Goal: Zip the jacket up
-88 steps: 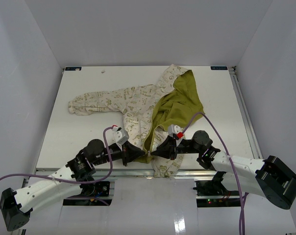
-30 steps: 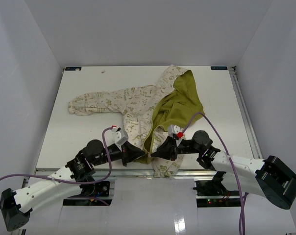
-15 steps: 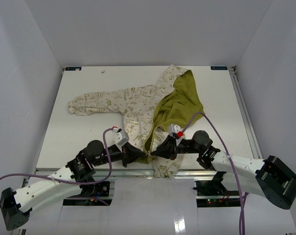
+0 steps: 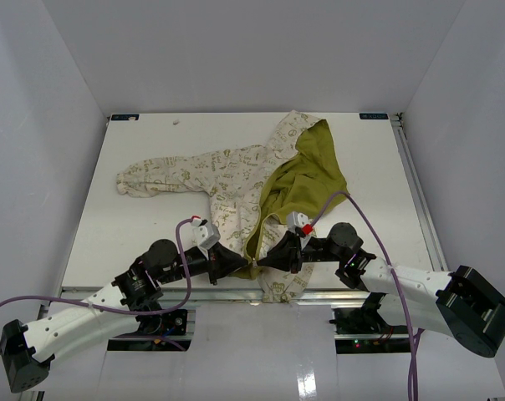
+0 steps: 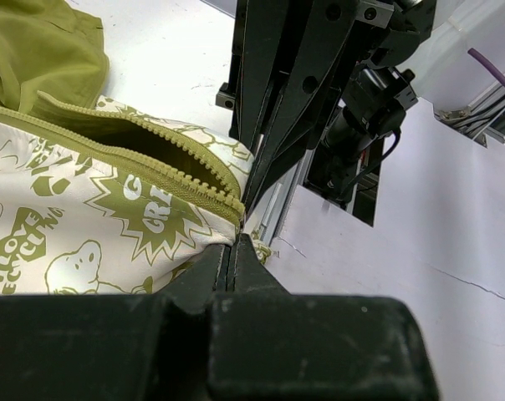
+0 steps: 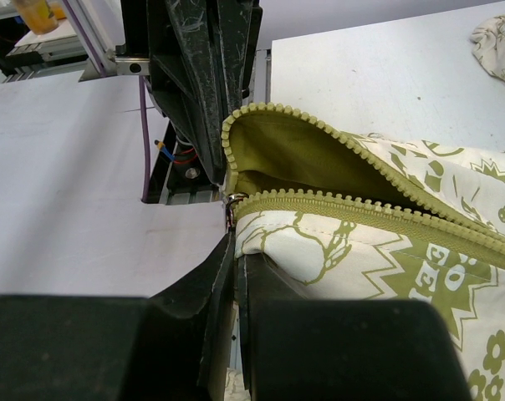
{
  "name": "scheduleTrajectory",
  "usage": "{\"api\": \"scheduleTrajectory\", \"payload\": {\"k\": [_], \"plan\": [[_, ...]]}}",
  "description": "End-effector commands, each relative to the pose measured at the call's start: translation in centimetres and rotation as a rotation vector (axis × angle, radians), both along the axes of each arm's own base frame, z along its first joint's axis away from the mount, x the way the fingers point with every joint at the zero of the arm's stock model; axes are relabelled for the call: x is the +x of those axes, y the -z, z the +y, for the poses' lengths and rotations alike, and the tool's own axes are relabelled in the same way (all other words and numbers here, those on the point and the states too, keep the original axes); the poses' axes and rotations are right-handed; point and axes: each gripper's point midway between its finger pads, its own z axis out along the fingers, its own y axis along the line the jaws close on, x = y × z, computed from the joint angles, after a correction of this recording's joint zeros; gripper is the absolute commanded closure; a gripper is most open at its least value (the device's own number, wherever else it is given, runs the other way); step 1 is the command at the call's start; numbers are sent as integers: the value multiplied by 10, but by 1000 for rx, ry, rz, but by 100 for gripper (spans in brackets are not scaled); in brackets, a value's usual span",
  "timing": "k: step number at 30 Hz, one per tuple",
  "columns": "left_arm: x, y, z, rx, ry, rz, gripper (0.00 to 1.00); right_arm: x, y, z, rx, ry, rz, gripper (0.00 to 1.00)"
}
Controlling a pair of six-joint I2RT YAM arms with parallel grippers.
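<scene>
White table (image 4: 152,138), unzipped jacket (image 4: 236,171), "GR" print (image 5: 148,205), jaws pinching hem (image 5: 209,241).

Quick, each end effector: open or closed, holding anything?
Left end effector: closed, pinching the jacket at the zipper base.
Right end effector: closed on the jacket's zipper edge.

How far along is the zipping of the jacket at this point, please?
Done: both grippers sit at the hem of the cream, green-printed hooded fabric jacket. In hand: the left gripper and right gripper are each shut on fabric at the bottom end of the olive zipper, beside what looks like its metal slider. Left: the teeth gape apart above, so no zipping shows yet.
</scene>
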Motion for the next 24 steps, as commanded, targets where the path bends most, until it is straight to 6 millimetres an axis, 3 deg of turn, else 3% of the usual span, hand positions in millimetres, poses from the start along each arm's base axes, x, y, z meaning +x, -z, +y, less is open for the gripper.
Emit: {"api": "scheduleTrajectory", "payload": {"k": [1,24], "plan": [[0,-3,0,-8,-2,-21,100,-3,-26,2,76,-29,-54,92],[-1,6,-4,21,17,-7,100,3,-32,4,86,2,-46,92]]}}
